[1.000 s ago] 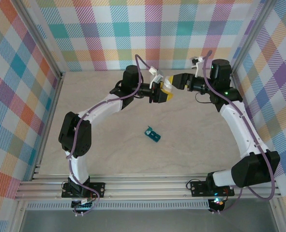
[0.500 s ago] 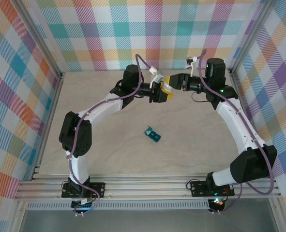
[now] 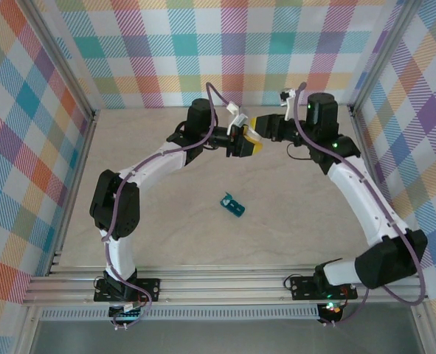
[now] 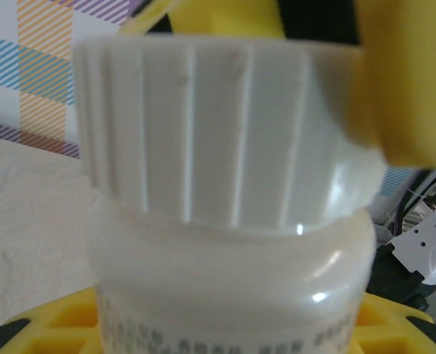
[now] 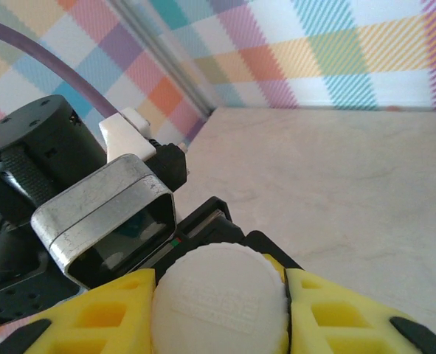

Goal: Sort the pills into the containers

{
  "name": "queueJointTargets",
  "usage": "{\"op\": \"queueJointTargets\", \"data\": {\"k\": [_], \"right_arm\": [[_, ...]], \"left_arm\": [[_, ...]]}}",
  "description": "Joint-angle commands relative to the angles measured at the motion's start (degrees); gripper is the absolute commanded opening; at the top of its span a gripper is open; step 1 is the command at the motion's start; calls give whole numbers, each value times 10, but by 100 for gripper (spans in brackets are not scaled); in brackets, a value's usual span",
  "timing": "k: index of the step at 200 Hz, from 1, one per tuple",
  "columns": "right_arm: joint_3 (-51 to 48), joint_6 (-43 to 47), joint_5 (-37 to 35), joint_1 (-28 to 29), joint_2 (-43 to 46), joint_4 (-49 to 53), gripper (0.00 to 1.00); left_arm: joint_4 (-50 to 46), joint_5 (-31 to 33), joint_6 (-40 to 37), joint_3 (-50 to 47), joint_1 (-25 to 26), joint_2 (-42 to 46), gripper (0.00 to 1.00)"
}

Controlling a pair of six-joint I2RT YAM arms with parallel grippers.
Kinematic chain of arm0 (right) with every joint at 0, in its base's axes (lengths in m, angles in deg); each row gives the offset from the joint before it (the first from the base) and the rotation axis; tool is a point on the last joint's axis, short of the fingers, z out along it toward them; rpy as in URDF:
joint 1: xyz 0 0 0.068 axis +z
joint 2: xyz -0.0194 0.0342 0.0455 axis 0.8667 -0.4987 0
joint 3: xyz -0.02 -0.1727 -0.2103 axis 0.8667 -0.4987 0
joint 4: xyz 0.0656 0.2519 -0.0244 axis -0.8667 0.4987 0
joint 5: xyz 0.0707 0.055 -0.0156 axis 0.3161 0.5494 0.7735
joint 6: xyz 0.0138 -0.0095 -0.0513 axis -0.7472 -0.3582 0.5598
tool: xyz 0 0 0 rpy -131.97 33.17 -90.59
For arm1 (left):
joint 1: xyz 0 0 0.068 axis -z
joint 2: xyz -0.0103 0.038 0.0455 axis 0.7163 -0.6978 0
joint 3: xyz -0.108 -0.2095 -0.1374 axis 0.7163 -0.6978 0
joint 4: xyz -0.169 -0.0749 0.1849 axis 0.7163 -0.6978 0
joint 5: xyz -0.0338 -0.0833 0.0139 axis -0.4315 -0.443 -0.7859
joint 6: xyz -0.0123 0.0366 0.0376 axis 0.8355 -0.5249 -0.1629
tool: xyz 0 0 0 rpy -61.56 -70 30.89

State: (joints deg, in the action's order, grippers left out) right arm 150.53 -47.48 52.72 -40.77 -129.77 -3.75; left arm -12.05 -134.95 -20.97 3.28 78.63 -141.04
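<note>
- Since the earlier frames, the right arm has swung leftward in the top view, bringing the right gripper (image 3: 260, 126) up against the left gripper (image 3: 250, 144) in the upper centre of the frame; its fingers, apart a moment ago, have now come together.
- Nothing else has shifted: the left arm holds the same pose and the teal pill box (image 3: 232, 205) lies in the same spot.
- In the left wrist view, the white bottle (image 4: 232, 295) stands upright and blurred, close to the lens, with the left gripper's yellow fingers (image 4: 44, 324) pressed to its lower body on both sides, so this gripper is clamped on the bottle.
- A ribbed white cap (image 4: 225, 125) tops the bottle, and a yellow finger of the right gripper overlaps its upper right edge.
- In the right wrist view, the cap is seen from above at the bottom centre of the frame, with the right gripper's yellow fingers (image 5: 103, 313) tight against it left and right, closed on the cap.
- The left arm's metal-framed wrist camera (image 5: 107, 221) sits just behind the cap, at the left of that frame.
- The pill box rests on the beige table (image 3: 166, 221) at about the centre of the top view, lying at a slant, well apart from both grippers and below them in the frame.
- Whether its lids are up or down is too small to tell.
</note>
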Motion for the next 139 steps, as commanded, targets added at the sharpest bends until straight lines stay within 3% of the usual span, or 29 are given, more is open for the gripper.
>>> {"op": "queueJointTargets", "data": {"k": [1, 21, 56, 113, 139], "right_arm": [[-63, -38, -137, 63, 46, 5, 27], [-109, -68, -237, 104, 70, -28, 25], [-130, -88, -308, 154, 69, -55, 23], [-65, -61, -308, 157, 49, 0, 27], [-24, -49, -253, 138, 39, 36, 40]], "left_arm": [[41, 40, 6, 2, 2, 5, 0], [49, 49, 11, -1, 2, 5, 0], [55, 56, 15, -2, 2, 3, 0], [53, 56, 14, -1, 2, 1, 0], [53, 55, 13, -1, 1, 1, 0]]}}
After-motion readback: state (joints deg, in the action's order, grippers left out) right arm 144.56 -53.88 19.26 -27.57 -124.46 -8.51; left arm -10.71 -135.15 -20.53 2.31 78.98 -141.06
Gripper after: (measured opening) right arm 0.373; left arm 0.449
